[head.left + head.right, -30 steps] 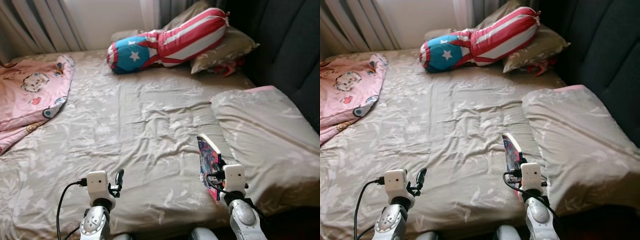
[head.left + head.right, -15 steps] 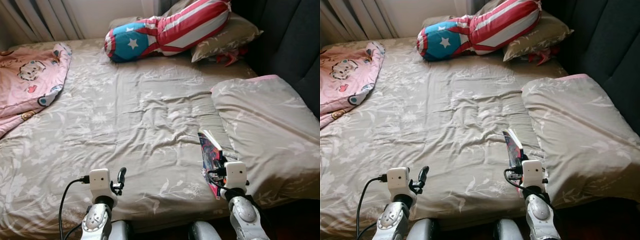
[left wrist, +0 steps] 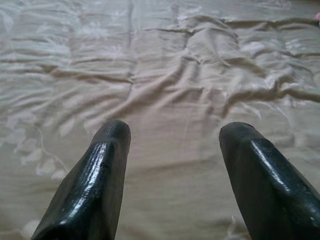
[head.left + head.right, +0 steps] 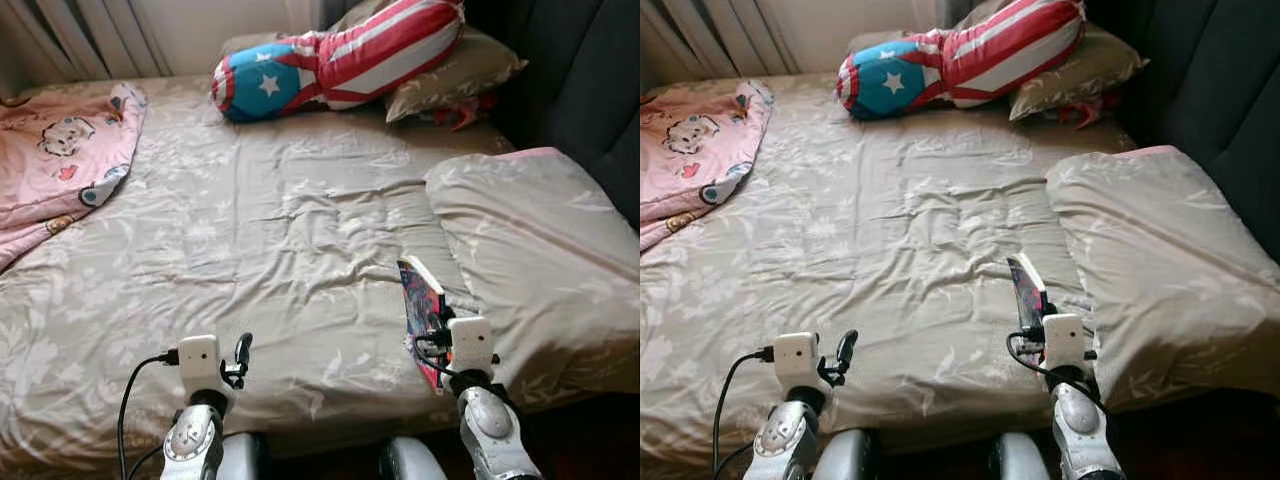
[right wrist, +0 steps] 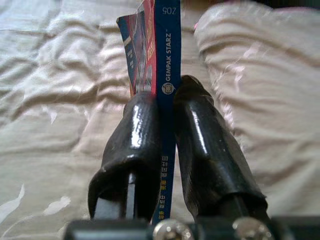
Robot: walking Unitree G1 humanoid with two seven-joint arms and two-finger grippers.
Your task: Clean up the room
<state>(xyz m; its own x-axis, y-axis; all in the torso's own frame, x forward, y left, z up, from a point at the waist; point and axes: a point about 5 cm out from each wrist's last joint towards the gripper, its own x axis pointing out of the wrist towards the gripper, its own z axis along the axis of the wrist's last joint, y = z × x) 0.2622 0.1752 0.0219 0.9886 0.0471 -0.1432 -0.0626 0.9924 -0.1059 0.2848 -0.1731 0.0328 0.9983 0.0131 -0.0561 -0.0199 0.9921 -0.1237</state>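
Right gripper [image 5: 165,130] squeezes a thin book [image 4: 420,300] by its spine and holds it up on edge over the bed [image 4: 280,230], near the pillow [image 4: 540,260]. It stayed pinched as the robot shifted a bit, so it looks ready to carry away. Left gripper [image 3: 172,150] is spread wide with nothing in it.

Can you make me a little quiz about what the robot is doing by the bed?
1. True or false: the right pincer is shut on a book.
2. The left pincer is: A) holding a sock B) open above the sheet C) gripping the pillow.
3. What lies at the head of the bed, striped with a star? The ____.

Key: 1 true; 2 B; 3 cushion.
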